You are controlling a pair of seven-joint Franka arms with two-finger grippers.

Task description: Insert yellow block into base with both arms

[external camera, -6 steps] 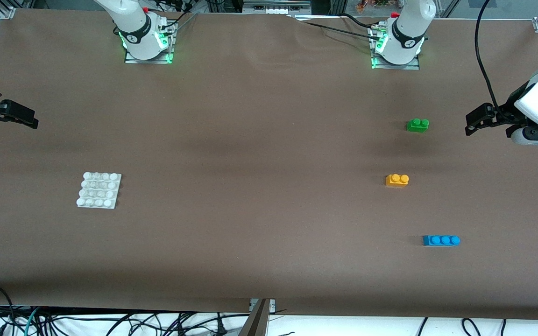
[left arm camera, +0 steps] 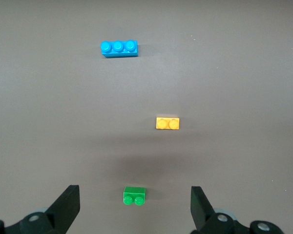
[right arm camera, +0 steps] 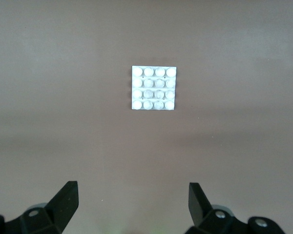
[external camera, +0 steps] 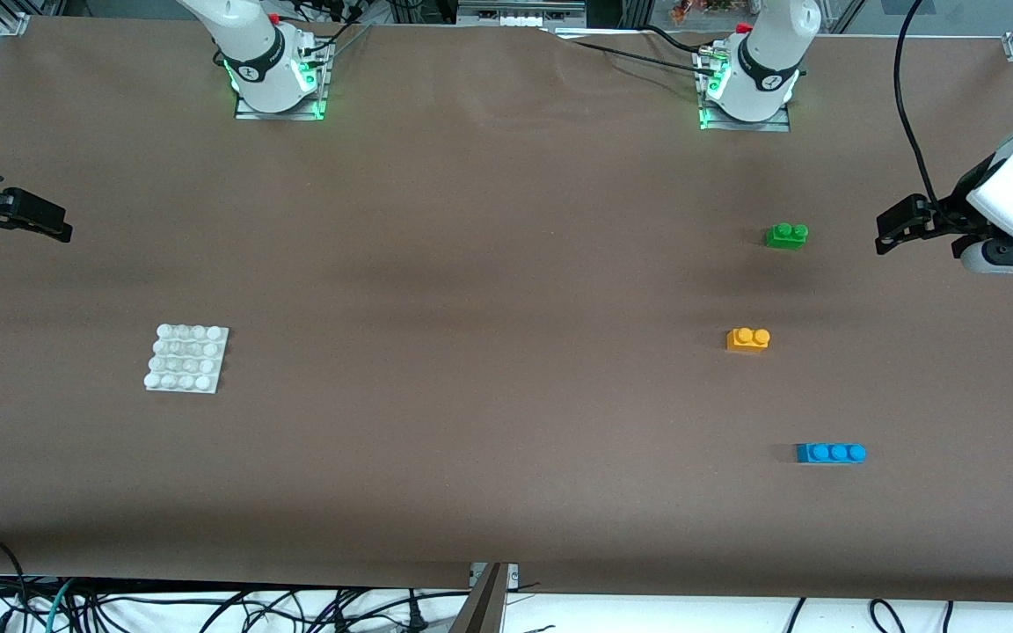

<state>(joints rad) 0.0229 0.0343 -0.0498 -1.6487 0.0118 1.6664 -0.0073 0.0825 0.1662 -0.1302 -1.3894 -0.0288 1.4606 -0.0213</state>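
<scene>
The yellow block [external camera: 748,339] lies on the brown table toward the left arm's end, studs up; it also shows in the left wrist view [left arm camera: 168,123]. The white base [external camera: 186,358] lies flat toward the right arm's end and shows in the right wrist view [right arm camera: 154,88]. My left gripper [external camera: 898,227] is open and empty over the table's edge at the left arm's end; its fingers frame the green brick in its wrist view [left arm camera: 135,192]. My right gripper [external camera: 32,220] is open and empty over the table's edge at the right arm's end [right arm camera: 132,191].
A green two-stud brick [external camera: 786,236] lies farther from the front camera than the yellow block. A blue three-stud brick [external camera: 830,453] lies nearer to the camera than the yellow block. Cables hang along the table's near edge.
The left arm, the blocks, the base and the right arm have not moved.
</scene>
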